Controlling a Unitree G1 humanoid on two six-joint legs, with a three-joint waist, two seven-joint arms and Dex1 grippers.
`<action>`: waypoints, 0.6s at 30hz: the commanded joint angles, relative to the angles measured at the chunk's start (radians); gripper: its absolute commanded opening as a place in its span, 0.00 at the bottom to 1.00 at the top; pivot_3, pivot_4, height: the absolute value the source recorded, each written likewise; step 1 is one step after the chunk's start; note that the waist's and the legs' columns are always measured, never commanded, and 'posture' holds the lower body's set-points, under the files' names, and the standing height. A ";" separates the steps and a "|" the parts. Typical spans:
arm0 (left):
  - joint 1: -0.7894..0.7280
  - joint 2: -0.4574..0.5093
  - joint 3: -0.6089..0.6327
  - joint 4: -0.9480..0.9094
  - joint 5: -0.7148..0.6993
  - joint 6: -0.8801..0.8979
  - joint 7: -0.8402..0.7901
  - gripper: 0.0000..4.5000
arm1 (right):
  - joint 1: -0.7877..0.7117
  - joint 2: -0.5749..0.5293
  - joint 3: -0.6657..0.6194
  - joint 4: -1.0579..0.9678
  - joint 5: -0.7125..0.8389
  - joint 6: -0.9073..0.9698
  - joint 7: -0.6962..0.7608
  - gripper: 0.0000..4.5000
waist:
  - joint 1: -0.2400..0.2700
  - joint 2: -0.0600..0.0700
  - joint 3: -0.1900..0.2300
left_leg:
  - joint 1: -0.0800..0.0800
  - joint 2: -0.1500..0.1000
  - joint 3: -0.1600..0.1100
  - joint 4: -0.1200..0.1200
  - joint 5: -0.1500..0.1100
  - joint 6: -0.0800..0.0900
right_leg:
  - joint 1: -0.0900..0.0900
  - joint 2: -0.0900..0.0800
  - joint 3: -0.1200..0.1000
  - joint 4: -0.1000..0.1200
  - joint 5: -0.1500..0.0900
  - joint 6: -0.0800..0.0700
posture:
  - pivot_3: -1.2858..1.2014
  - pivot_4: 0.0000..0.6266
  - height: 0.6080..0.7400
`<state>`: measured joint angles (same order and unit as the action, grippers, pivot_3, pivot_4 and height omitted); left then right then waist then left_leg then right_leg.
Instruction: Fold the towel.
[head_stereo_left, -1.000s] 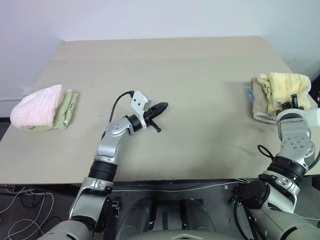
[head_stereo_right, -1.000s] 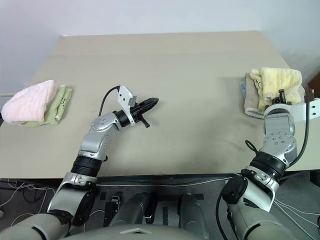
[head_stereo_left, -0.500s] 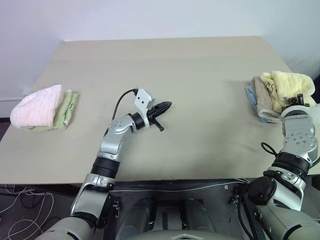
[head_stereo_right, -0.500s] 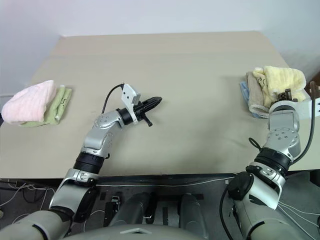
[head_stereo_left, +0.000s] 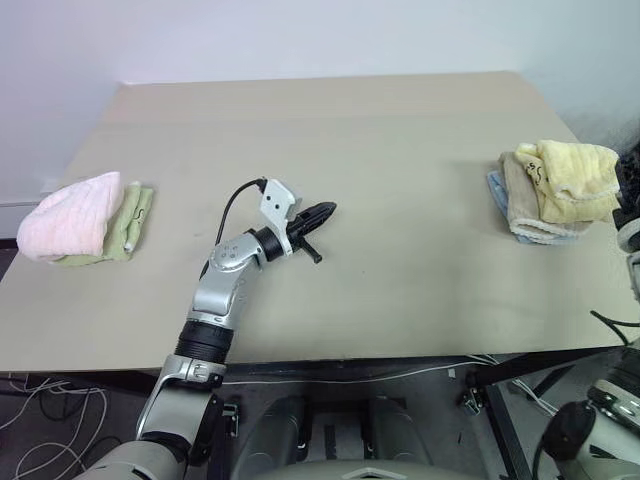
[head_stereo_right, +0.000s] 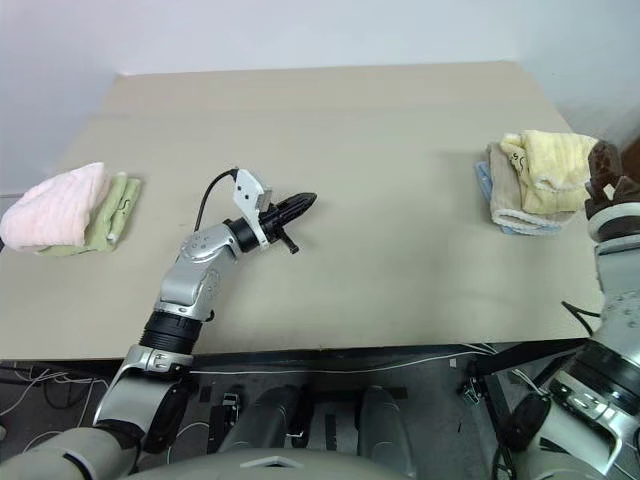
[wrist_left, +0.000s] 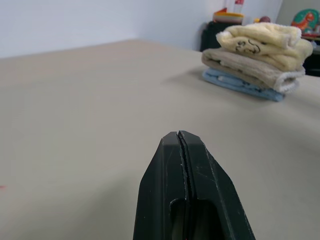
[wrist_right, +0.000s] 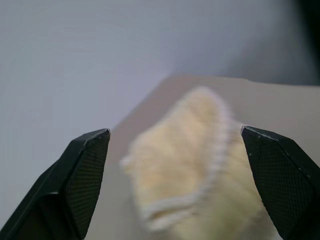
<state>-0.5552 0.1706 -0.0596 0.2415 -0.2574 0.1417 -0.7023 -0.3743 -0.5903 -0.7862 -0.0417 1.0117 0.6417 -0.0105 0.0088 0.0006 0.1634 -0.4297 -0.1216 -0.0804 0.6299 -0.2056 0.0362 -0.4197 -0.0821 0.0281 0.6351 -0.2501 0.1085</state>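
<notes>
- Towel (head_stereo_left: 575, 178) lies folded atop the stack at the table's (head_stereo_left: 400, 150) right edge.
- My right gripper (wrist_right: 175, 175) is wide open, empty, just near of it.
- My left gripper (head_stereo_left: 322, 215) is shut, empty, mid-table.

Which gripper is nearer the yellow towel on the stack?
Right. The right gripper hangs open just beside the yellow towel; the left gripper is shut over mid-table, well away.

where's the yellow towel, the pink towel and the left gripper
yellow towel (head_stereo_left: 577, 180), left eye view, on its folded top face, atop the stack.
pink towel (head_stereo_left: 68, 215), left eye view, on the middle of its ribbed top.
left gripper (head_stereo_left: 328, 209), left eye view, at the shut fingertips above the table.
</notes>
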 joint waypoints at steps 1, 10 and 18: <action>-0.001 -0.017 0.046 -0.088 -0.115 0.016 -0.051 0.00 | 0.058 -0.097 0.092 -0.139 0.024 0.067 0.188 0.99 | 0.002 0.000 0.000 | 0.001 0.000 0.000 0.000 0.000 0.000 | 0.001 0.000 0.000 -0.001 0.000 0.000 | 0.52 0.24 1.00; 0.111 0.126 0.009 -0.335 -0.288 0.233 -0.268 0.00 | 0.150 -0.161 0.526 -0.331 -0.220 -0.046 0.574 0.99 | -0.004 0.000 0.000 | 0.004 0.001 -0.001 -0.001 -0.001 0.000 | 0.005 0.000 -0.001 -0.003 0.000 0.000 | 0.52 0.24 1.00; 0.204 0.165 0.044 -0.502 -0.349 0.305 -0.200 0.49 | 0.085 -0.058 0.678 -0.212 -0.350 -0.142 0.684 1.00 | 0.004 -0.002 0.001 | 0.004 0.000 -0.002 0.000 -0.002 -0.002 | 0.007 -0.001 -0.002 -0.006 -0.002 -0.003 | 0.52 0.24 1.00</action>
<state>-0.3535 0.3269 -0.0408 -0.2104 -0.5825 0.4448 -0.9129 -0.2607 -0.6486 -0.0953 -0.2457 0.6694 0.5336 0.6481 0.0133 -0.0011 0.1646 -0.4260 -0.1214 -0.0825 0.6300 -0.2080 0.0346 -0.4130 -0.0830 0.0258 0.6294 -0.2520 0.1053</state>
